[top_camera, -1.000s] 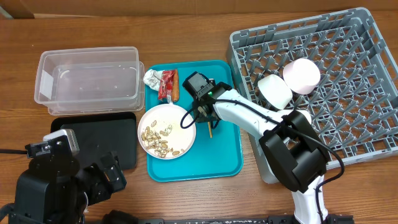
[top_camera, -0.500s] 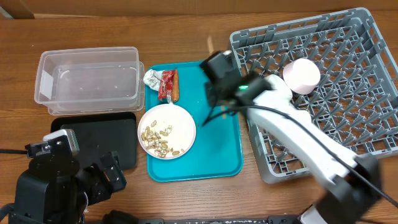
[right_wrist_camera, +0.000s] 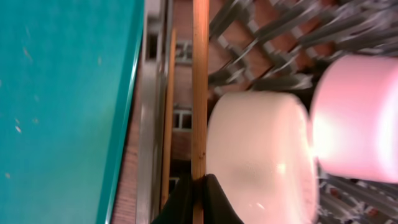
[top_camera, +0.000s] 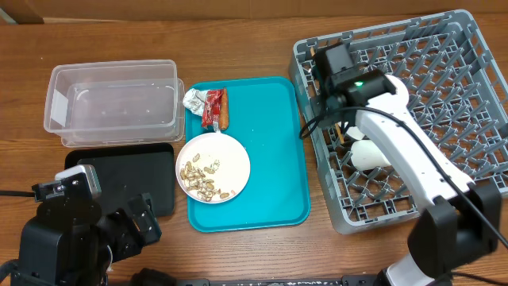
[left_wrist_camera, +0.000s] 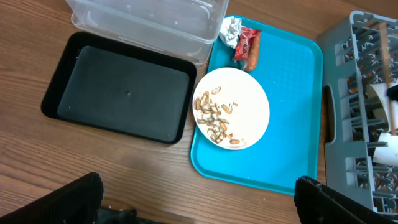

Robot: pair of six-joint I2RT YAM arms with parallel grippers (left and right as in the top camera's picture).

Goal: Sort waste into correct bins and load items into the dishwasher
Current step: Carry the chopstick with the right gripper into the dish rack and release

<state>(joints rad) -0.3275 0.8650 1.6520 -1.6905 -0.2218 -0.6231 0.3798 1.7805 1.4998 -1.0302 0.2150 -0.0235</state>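
Note:
My right gripper (top_camera: pixel 337 102) is shut on a thin wooden chopstick (right_wrist_camera: pixel 199 93) and holds it over the left side of the grey dish rack (top_camera: pixel 444 119). A second chopstick (right_wrist_camera: pixel 169 124) runs alongside it. A white cup (right_wrist_camera: pixel 255 155) and a pale pink bowl (right_wrist_camera: pixel 354 118) lie in the rack. The round white plate (top_camera: pixel 213 167) with nut-shell scraps (top_camera: pixel 202 179) sits on the teal tray (top_camera: pixel 274 183). The silvery wrapper (top_camera: pixel 193 100), red wrapper (top_camera: pixel 211 107) and sausage piece (top_camera: pixel 224 111) lie at the tray's far left corner. My left gripper (left_wrist_camera: pixel 199 205) is open and empty near the front edge.
The clear plastic tub (top_camera: pixel 111 99) stands at the far left, and the black tray (top_camera: pixel 135 179) lies in front of it. The rack's handle wall (left_wrist_camera: pixel 329 124) borders the teal tray's right edge.
My right gripper has lifted the chopsticks off the teal tray and carried them right and back, over the rack's left side. The left arm has not moved.

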